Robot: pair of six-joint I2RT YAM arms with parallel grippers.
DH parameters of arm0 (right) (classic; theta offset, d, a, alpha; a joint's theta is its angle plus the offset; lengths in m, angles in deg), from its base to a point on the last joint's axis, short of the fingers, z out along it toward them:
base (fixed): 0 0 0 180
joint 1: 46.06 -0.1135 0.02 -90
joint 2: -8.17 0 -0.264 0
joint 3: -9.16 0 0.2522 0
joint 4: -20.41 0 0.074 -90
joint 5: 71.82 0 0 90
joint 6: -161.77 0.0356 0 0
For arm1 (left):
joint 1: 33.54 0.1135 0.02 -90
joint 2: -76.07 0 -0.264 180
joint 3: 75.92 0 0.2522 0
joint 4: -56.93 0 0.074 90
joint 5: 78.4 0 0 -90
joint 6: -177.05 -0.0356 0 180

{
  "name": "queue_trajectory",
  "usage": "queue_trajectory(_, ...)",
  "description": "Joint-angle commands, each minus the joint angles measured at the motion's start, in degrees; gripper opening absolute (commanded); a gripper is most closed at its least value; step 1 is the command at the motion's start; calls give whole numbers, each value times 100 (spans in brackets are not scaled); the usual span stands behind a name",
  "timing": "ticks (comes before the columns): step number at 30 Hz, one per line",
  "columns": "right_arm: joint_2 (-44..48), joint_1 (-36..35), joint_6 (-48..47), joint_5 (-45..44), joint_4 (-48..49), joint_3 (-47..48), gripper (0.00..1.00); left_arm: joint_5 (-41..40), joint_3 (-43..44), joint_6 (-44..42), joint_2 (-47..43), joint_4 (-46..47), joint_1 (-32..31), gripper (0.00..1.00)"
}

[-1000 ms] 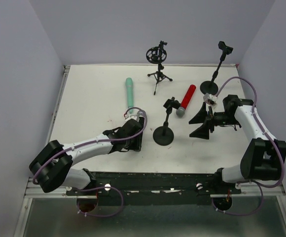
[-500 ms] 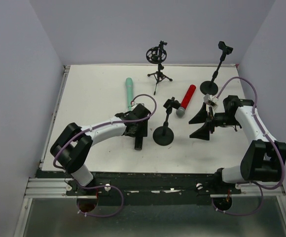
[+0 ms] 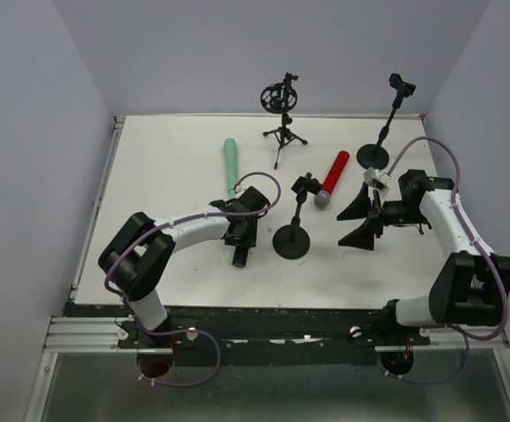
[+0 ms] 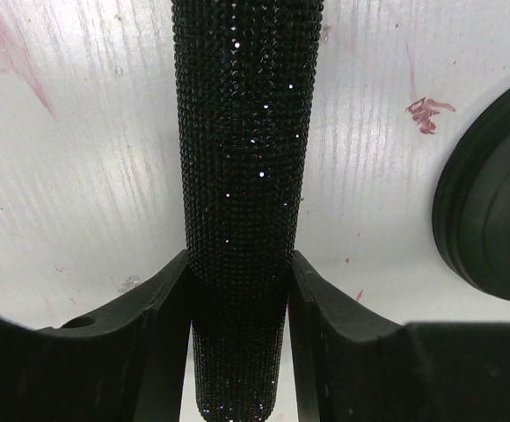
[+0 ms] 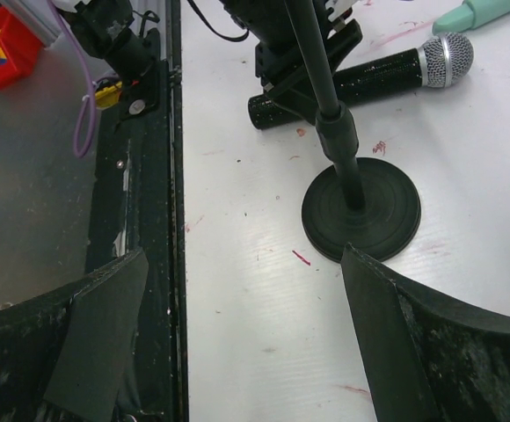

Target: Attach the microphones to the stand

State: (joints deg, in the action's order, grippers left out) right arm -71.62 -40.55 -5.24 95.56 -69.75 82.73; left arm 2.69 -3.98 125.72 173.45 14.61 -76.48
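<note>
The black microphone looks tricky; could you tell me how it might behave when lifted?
The black microphone is round and tapered, so it may roll if released. Its studded surface probably resists slipping in the left gripper. It looks rigid.

Three mics are lying about: black mic in the left gripper, teal mic beyond it, red mic near the right gripper. Three stands are standing: tripod stand, near stand, far stand.

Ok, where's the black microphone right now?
The black microphone lies on the table left of centre in the top view, held between the fingers of the left gripper, just left of the round-base stand.
</note>
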Motion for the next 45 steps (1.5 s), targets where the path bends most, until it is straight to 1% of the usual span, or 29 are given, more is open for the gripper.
queue_trajectory(1, 130, -33, -103, 111, -481, 22, 100, 65, -437, -35, -482, -124, -48, 9)
queue_trajectory(4, 191, -24, 80, -12, -324, 48, 100, 73, -832, -176, -1411, 165, -57, 5)
queue_trajectory(5, 244, -16, 316, -91, -70, 48, 100, 91, -990, -211, -1676, 262, -57, 4)
queue_trajectory(6, 340, -24, 858, -214, 271, 31, 99, 143, -1183, -281, -2131, 393, -57, 2)
queue_trajectory(7, 454, -25, 1298, -337, 797, -13, 100, 274, -1333, -377, -2501, 543, -48, 1)
queue_trajectory(8, 612, -16, 2042, -599, 1307, -74, 100, 406, -1518, -448, -2949, 779, -57, 0)
queue_trajectory(9, 779, -16, 2563, -863, 2034, -153, 100, 564, -1685, -544, -3406, 1025, -48, 0)
queue_trajectory(10, 981, -24, 3090, -1196, 2459, -250, 100, 722, -1878, -658, -3802, 1245, -48, 0)
queue_trajectory(11, 1165, -33, 3426, -1469, 3064, -338, 100, 872, -2028, -764, -4232, 1491, -39, 0)
queue_trajectory(12, 1298, -33, 3586, -1750, 3357, -417, 100, 1047, -2186, -852, -4584, 1685, -39, 0)
queue_trajectory(13, 1404, -33, 3544, -1918, 3525, -435, 100, 1162, -2309, -992, -5058, 1930, -31, 0)
queue_trajectory(16, 1388, -25, 3377, -2122, 3580, -234, 100, 1408, -2538, -1370, -6079, 2353, -22, 0)
queue_trajectory(18, 1230, -33, 3482, -2052, 3422, 125, 100, 1584, -2513, -1660, -6633, 2512, -22, 0)
queue_trajectory(20, 1054, -33, 3613, -1903, 3194, 652, 100, 1786, -2285, -2029, -6960, 2592, -22, 0)
queue_trajectory(22, 922, -25, 3842, -1728, 3018, 1250, 100, 2014, -1838, -2319, -6909, 2557, -22, 0)
queue_trajectory(24, 877, -25, 4079, -1403, 2921, 1847, 100, 2269, -1197, -2478, -6585, 2469, -30, 0)
queue_trajectory(26, 842, -25, 4517, -824, 2973, 2279, 100, 2629, -669, -2453, -6155, 2582, -22, 0)
queue_trajectory(28, 799, -42, 5271, -157, 3323, 2552, 100, 3042, -212, -2251, -5654, 2819, -22, 0)
queue_trajectory(30, 842, -121, 6455, 424, 4339, 2579, 100, 3446, 263, -1997, -5127, 3092, -48, 0)
queue_trajectory(32, 947, -313, 7573, 637, 5464, 2483, 100, 3650, 763, -1777, -4573, 3294, -135, 0)
queue_trajectory(33, 1000, -393, 8005, 733, 5887, 2457, 100, 3737, 948, -1724, -4318, 3373, -205, 0)
queue_trajectory(34, 1009, -481, 8287, 778, 6091, 2482, 100, 3773, 1203, -1706, -4115, 3444, -293, 0)
queue_trajectory(37, 1044, -762, 8448, 805, 6137, 2553, 100, 3817, 1766, -1653, -3509, 3567, -434, 0)
queue_trajectory(41, 1176, -886, 8607, 892, 6295, 2448, 100, 3870, 2355, -1609, -2928, 3489, -496, 0)
queue_trajectory(43, 1272, -886, 8528, 849, 6252, 2413, 100, 3940, 2593, -1670, -2795, 3270, -505, 0)
queue_trajectory(45, 1360, -877, 8239, 787, 6085, 2299, 99, 3932, 2568, -1854, -2891, 3024, -505, 0)
